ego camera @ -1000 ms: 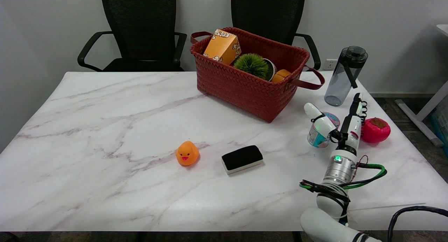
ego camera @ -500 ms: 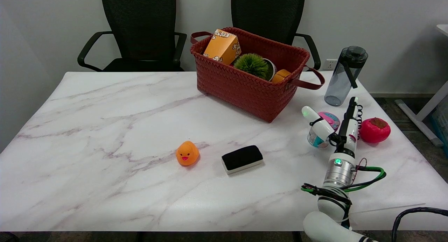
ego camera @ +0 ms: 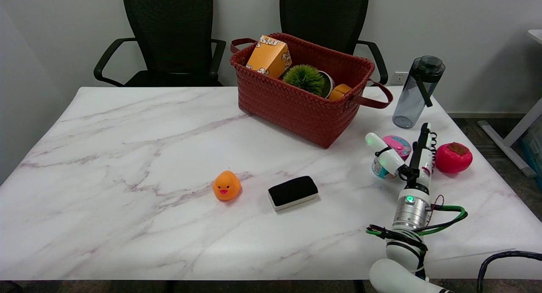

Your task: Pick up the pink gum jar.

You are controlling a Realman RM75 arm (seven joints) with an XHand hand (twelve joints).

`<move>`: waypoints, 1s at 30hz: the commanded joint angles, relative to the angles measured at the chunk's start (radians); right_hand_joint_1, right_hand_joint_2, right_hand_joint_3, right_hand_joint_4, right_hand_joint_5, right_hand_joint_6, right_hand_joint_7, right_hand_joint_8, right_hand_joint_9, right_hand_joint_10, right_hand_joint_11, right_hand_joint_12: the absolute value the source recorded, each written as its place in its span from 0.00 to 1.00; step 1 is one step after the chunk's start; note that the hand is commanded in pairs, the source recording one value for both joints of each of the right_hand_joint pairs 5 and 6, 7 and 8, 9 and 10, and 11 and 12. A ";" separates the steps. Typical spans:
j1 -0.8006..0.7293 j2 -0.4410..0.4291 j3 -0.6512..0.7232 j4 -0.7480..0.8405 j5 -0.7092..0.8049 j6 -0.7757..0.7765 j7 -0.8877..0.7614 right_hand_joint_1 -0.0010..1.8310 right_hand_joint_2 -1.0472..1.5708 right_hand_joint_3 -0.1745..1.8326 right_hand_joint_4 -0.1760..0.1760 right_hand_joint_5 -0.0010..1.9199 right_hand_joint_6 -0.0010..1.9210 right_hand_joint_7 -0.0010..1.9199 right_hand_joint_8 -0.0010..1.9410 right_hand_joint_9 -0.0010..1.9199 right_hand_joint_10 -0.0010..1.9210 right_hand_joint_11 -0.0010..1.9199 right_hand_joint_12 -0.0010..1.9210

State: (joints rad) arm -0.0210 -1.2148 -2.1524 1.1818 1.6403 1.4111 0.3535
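My right hand [ego camera: 404, 157] reaches in from the near right edge of the table [ego camera: 127, 157], wrist low and fingers pointing away from me. It straddles the gum jar [ego camera: 394, 149]: the thumb lies across the jar's near-left side, and the other fingers [ego camera: 423, 147] stand edge-on just to its right. Whether the thumb and fingers press the jar or only flank it I cannot tell; from this angle the contact is hidden. The hand is spread about as wide as the jar, with the jar between thumb and fingers.

The jar stands upright on the table near the right edge, its pink lid showing past my thumb and a bit of teal label below it. It has not left the surface.

Just right of my fingers sits a red fruit [ego camera: 453, 157], near but apart from them. Beyond the jar a dark bottle [ego camera: 417, 92] stands upright at the far right. Left of that, the red woven basket [ego camera: 296, 102] holds an orange box [ego camera: 269, 56], a green tuft [ego camera: 304, 78] and something orange and round [ego camera: 340, 91].

Well off to the left, toward the table's middle, an eraser [ego camera: 293, 192] lies flat, and an orange duck [ego camera: 226, 185] stands left of it. Two black chairs [ego camera: 169, 34] stand behind the table.
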 commanded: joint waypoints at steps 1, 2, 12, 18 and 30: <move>-0.009 0.016 -0.009 0.002 0.049 -0.019 0.011 0.45 0.64 0.00 0.50 0.00 0.00 0.00 0.00 0.00 0.00 0.09 0.09; -0.009 0.016 -0.009 0.002 0.050 -0.025 0.011 0.45 0.64 0.00 0.50 0.00 0.00 0.00 0.00 0.00 0.00 0.09 0.09; -0.009 0.035 -0.004 0.007 0.050 -0.058 0.011 0.56 0.58 0.00 0.50 0.00 0.00 0.00 0.00 0.00 0.00 0.09 0.09; -0.008 0.036 -0.002 0.003 0.050 -0.063 0.011 0.57 0.59 0.00 0.50 0.00 0.00 0.00 0.00 0.00 0.00 0.09 0.09; -0.008 0.037 0.003 0.004 0.054 -0.073 0.012 0.61 0.60 0.00 0.50 0.00 0.00 0.00 0.00 0.01 0.01 0.12 0.12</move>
State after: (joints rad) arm -0.0286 -1.1844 -2.1540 1.1851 1.6862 1.3540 0.3634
